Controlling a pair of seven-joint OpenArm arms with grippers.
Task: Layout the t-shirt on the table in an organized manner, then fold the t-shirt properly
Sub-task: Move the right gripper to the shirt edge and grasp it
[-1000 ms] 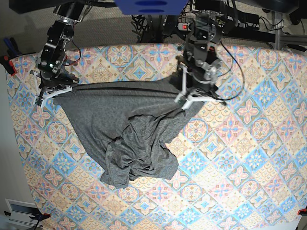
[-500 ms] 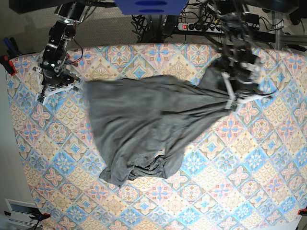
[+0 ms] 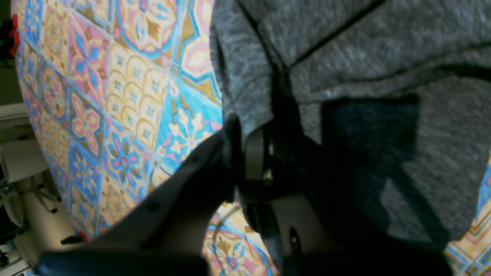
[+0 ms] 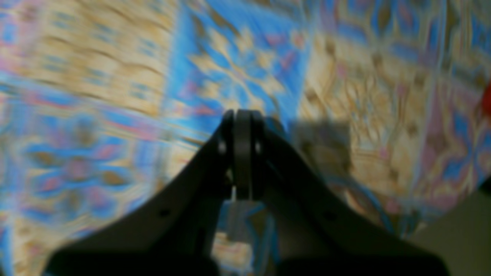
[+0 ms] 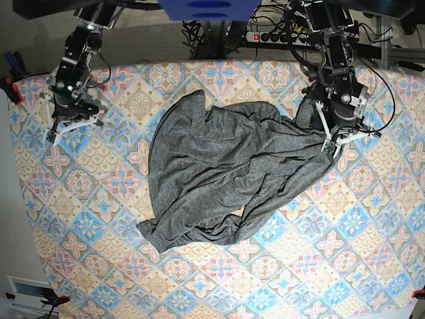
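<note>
- T-shirt (image 5: 219,169) lies in a rumpled heap on the middle of the tabletop (image 5: 345,266), one edge drawn out toward the base view's right, the rest bunched and doubled over itself with a thick roll along the near hem.
- Left gripper (image 5: 330,147) has its fingers pinched tight on a gathered bit of the grey cloth at that drawn-out edge. The left wrist view shows fabric wedged between the closed fingers (image 3: 234,134) and draped over the cloth-covered tabletop just beneath.
- Likely reason for the hold: pulling one corner or hem sideways to stretch the heap flat before any fold.
- Right gripper (image 5: 70,126) sits well apart from the garment, over bare patterned cloth on the base view's left. Its fingers (image 4: 242,153) are pressed fully together with nothing between them; only blurred tiles show beyond.
- Judgement: laying-out stage, far from done. Neither sleeves nor collar can be told apart in the heap.
- Risk: a one-sided pull may drag the whole pile instead of spreading it.
- Containers: none in view; nothing is held in or on anything but the tabletop.
</note>
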